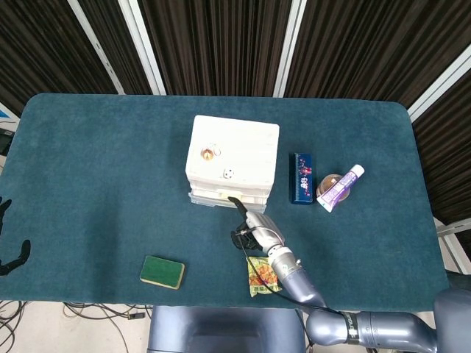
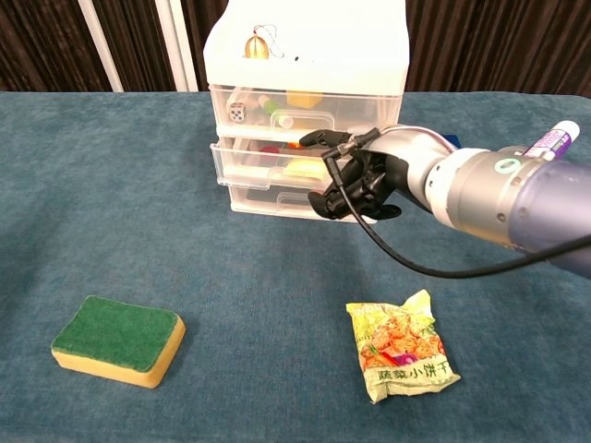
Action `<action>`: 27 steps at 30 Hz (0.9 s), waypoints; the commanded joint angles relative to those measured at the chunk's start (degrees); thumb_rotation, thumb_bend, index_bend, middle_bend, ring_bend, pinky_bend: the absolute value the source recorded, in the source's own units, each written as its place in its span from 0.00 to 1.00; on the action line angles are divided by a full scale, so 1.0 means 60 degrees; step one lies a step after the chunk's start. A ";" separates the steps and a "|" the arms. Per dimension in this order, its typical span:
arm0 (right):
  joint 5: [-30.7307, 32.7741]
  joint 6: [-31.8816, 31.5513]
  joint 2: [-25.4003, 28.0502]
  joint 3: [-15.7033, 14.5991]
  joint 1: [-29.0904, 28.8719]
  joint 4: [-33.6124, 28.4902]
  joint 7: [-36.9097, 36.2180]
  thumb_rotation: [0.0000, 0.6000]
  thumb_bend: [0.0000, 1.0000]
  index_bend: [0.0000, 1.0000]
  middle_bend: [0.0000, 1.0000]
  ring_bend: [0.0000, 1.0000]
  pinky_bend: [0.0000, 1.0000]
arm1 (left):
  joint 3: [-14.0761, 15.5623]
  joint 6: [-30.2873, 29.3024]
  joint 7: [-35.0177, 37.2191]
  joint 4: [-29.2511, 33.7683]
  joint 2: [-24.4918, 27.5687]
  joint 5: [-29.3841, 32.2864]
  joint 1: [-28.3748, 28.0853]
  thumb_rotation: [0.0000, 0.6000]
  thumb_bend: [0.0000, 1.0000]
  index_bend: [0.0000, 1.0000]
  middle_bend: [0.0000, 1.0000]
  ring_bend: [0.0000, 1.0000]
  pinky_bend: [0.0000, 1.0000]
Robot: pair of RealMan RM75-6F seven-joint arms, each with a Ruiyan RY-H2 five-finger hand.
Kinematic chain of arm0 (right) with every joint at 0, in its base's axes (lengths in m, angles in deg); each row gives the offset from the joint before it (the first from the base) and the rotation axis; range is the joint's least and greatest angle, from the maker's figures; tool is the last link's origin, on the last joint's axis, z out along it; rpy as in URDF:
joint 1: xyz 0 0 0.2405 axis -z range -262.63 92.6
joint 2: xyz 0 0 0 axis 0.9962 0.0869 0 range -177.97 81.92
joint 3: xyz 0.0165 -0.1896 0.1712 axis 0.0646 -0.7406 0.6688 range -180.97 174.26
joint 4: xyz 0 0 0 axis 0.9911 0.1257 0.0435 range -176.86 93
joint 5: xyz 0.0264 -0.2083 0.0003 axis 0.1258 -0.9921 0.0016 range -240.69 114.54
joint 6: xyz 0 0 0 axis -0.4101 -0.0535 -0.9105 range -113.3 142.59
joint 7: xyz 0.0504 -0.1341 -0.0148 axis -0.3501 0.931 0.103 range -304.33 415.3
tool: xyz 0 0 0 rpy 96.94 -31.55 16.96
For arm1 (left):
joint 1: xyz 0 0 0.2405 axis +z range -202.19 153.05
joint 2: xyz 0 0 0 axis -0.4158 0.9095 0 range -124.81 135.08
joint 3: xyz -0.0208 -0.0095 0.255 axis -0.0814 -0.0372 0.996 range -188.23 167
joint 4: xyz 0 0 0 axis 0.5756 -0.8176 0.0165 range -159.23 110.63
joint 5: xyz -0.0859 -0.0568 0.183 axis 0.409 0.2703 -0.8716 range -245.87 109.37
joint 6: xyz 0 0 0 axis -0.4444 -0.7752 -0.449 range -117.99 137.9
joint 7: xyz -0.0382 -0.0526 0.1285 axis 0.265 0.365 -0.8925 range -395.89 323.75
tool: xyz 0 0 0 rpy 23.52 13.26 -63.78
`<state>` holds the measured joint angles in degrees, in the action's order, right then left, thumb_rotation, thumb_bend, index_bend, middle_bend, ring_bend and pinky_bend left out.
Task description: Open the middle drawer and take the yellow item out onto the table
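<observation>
The yellow item point(image 2: 307, 169) lies inside the translucent middle drawer point(image 2: 277, 164) of the white plastic three-drawer cabinet point(image 2: 305, 55), the drawer slightly out. The right hand point(image 2: 360, 180) hangs at that drawer's front right, fingers curled in, holding nothing. The left hand point(image 1: 11, 254) shows only dark fingertips at the table's edge; it is open and empty. A green-and-yellow sponge point(image 2: 117, 340) and a snack packet point(image 2: 401, 345) lie nearer on the blue cloth.
</observation>
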<state>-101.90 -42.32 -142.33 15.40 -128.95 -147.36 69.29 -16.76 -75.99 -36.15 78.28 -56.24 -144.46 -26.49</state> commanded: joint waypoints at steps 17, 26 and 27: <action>0.1729 0.0071 -0.0080 0.0270 -0.1172 0.0169 0.0715 1.00 0.58 0.09 0.90 0.92 0.98 | 0.0014 0.0034 0.0004 -0.0003 0.0008 0.0013 -0.0006 1.00 0.40 0.02 0.00 0.00 0.00; 0.2195 0.0043 -0.0119 0.0298 -0.1528 0.0264 0.0911 1.00 0.58 0.14 0.90 0.92 0.98 | 0.0007 0.0041 0.0031 -0.0009 0.0015 0.0026 -0.0007 1.00 0.40 0.02 0.00 0.00 0.00; 0.2212 0.0040 -0.0105 0.0304 -0.1546 0.0238 0.0902 1.00 0.58 0.15 0.90 0.92 0.98 | 0.0008 0.0040 0.0031 -0.0011 0.0015 0.0023 -0.0008 1.00 0.40 0.02 0.00 0.00 0.00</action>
<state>-88.69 -42.06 -143.01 17.19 -138.17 -145.87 74.71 -16.71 -75.74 -35.96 78.21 -56.15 -144.33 -26.53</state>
